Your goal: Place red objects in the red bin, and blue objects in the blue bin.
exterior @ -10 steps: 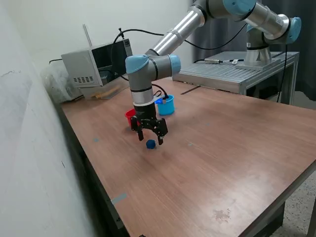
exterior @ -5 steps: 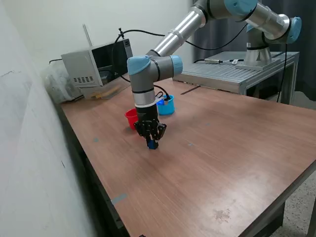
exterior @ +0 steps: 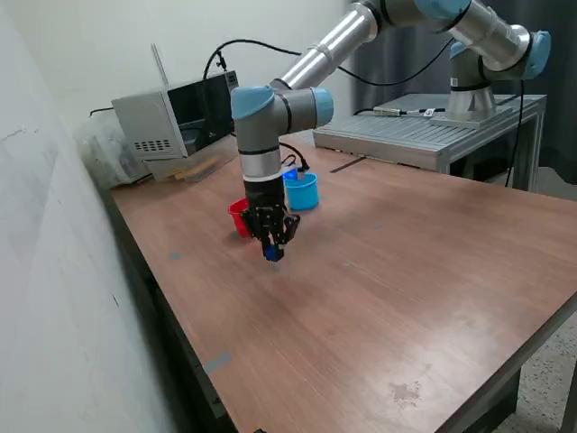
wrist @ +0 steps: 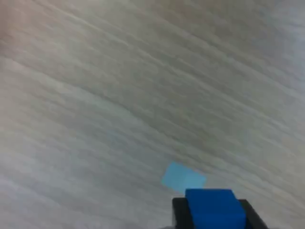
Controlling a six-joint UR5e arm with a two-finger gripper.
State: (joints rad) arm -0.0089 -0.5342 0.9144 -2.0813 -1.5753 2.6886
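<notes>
Wood-grain table [exterior: 424, 271], long edge running along a white wall on the exterior view's left, near corner at the bottom of frame. Broad bare stretch of tabletop toward the exterior view's right and the near edge. Back end is crowded: grey box-shaped device [exterior: 171, 122] with cables at the far corner, metal bench [exterior: 424, 135] just behind the table's far side, arm base sitting on it.

Arm reaches down from the upper right, wrist pointing straight down. Gripper [exterior: 272, 251] is clamped on a blue cube [exterior: 272, 253], fingers pulled in tight either side of it. Cube is off the table, hanging just above the wood. Wrist view confirms it: blue cube [wrist: 214, 208] sits between the two dark fingers [wrist: 179, 214], blurred wood grain beneath, plus a pale blue patch [wrist: 183, 177] on the surface just beside the cube's outline.

Red cup [exterior: 239, 216] stands upright just behind the gripper, partly hidden by it, toward the wall side. Light blue cup [exterior: 302, 191] upright, a bit farther back and toward the exterior view's right, near the red cup but apart from it. Something dark blue shows at its rim; can't tell what.
</notes>
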